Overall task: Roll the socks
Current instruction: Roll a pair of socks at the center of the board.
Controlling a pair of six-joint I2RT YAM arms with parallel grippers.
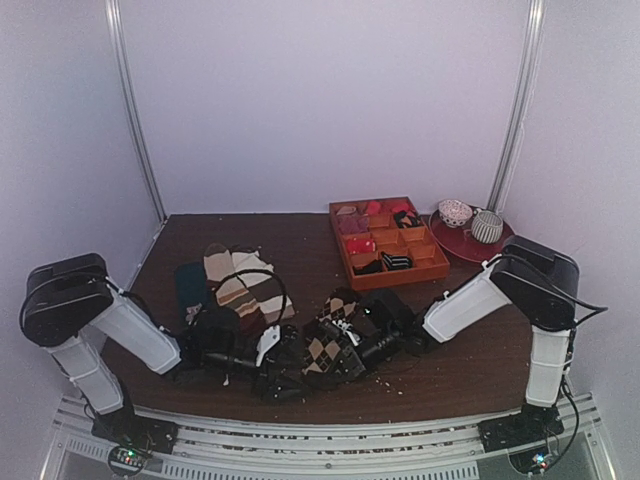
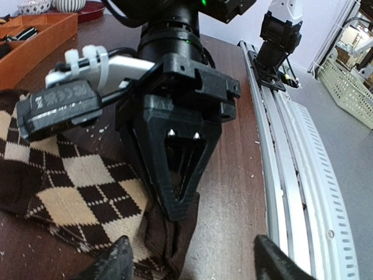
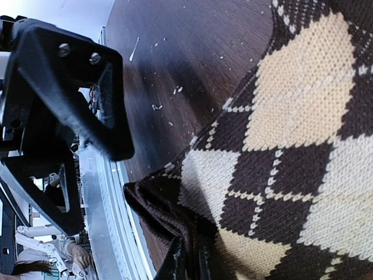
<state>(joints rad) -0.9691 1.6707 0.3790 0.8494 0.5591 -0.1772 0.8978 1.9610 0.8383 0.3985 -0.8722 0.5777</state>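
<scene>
Your left gripper (image 2: 198,263) hangs released, its black fingers spread around the dark end of the long brown, cream and black knitted argyle socks (image 2: 76,186). The socks lie on the dark wooden table (image 2: 236,198) near its front edge. Your right gripper (image 2: 175,211) is clenched on that end, probably to anchor it and start the roll. The top view hides this pinch, but both wrist views show it.
</scene>
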